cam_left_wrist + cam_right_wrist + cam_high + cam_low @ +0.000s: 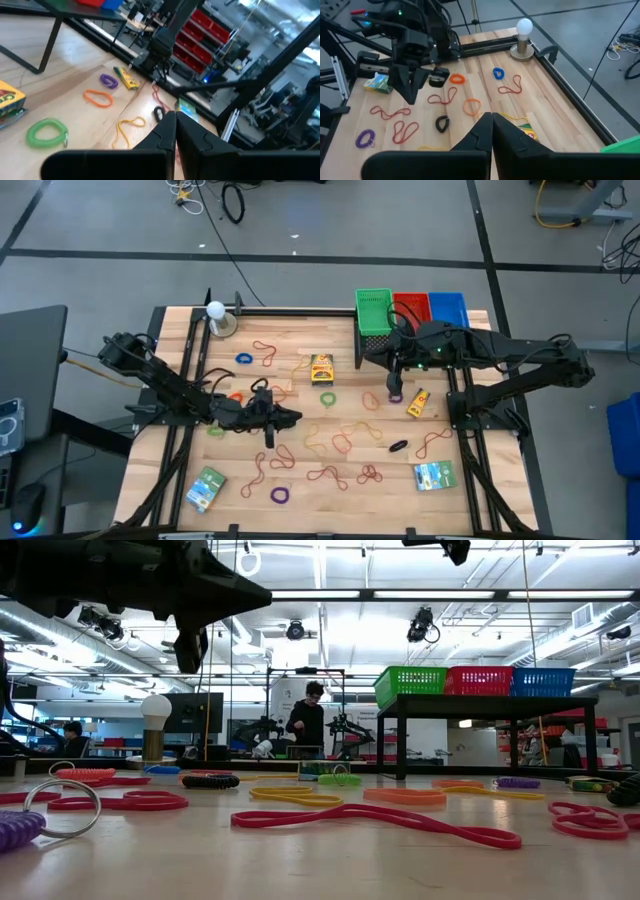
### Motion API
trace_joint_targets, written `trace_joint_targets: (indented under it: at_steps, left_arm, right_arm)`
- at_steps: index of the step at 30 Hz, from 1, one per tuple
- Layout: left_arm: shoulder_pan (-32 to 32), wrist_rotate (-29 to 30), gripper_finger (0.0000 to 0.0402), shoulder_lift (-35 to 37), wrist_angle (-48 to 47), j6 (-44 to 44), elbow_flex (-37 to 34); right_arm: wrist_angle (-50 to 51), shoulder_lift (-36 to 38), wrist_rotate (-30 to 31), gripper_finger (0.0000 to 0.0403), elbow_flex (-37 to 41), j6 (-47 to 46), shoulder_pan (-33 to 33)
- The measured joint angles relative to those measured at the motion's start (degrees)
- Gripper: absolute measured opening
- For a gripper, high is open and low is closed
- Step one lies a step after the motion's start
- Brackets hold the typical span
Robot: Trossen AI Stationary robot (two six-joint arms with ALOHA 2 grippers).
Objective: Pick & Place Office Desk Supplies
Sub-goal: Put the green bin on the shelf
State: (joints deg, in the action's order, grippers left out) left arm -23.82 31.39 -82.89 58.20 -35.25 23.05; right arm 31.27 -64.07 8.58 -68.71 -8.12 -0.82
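Rubber bands and small rings lie scattered flat over the wooden table (300, 480). The yellow crayon box (321, 368) lies near the middle, with a green ring (328, 397) beside it. A purple ring (395, 396) and a small yellow crayon box lie to the right. Green-blue packets (206, 488) (434, 475) lie near the front. My left gripper (270, 436) hangs shut above the table left of centre, raised clear in the low view (190, 652). My right gripper (395, 383) is shut, high up by the bin rack. Both wrist views show shut, empty fingertips (175, 117) (490, 116).
Green, red and blue bins (374, 310) (411, 307) (447, 307) stand on a raised dark rack at the far right. A white ball on a round metal base (216, 315) stands at the far left. A person (307, 720) stands in the room beyond the table.
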Motion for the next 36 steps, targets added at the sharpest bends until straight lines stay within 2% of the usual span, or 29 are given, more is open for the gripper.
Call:
trace_joint_targets:
  at_steps: [6, 11, 15, 16, 19, 20, 24, 28, 32, 36]
  left_arm:
    - [2.06, -0.62, 0.0014, 0.0, 3.56, 0.11, 0.0]
    - [5.74, -9.3, 0.0014, -0.09, 5.78, -4.74, 1.57]
    - [8.12, -9.62, 0.0014, -0.11, 5.49, -1.64, 6.57]
    - [8.99, -10.9, 0.0015, -0.09, 4.89, -1.39, 8.16]
    - [12.18, -21.06, 0.0015, -0.09, -1.11, -1.38, 12.94]
    - [12.72, -22.13, 0.0014, -0.09, -4.2, -1.09, 14.68]
    - [12.66, -20.7, 0.0006, -0.09, -17.67, 6.1, 21.02]
    - [12.95, -19.79, 0.0005, -0.09, -29.8, 6.12, 25.6]
    - [12.19, -15.97, 0.0004, 0.46, -37.89, 3.96, 26.63]
    - [11.22, -10.72, 0.0004, 0.61, -42.0, 0.25, 26.75]
  right_arm:
    - [0.12, 0.0, -0.74, 0.0009, 0.0, 0.47, 0.0]
    - [0.26, -0.02, -1.07, 0.0009, 0.0, 0.94, 0.0]
    - [1.14, -0.02, -1.09, 0.0009, 0.0, 0.9, 0.0]
    - [1.16, 0.01, -1.25, 0.0009, 0.5, 0.9, 0.0]
    - [-1.98, 0.65, -2.96, 0.0007, 5.63, -0.4, 0.0]
    - [-4.67, 1.18, -4.07, 0.0005, 8.38, -1.26, 0.01]
    - [-18.22, 4.87, -5.6, 0.0004, 19.77, -6.97, 1.45]
    - [-19.68, 8.7, -0.12, 0.0003, 26.0, -12.07, 4.35]
    - [-11.25, 11.56, 5.99, 0.0003, 24.05, -16.12, 4.71]
    - [2.66, 9.95, 10.86, 0.0002, 12.66, -14.06, -2.19]
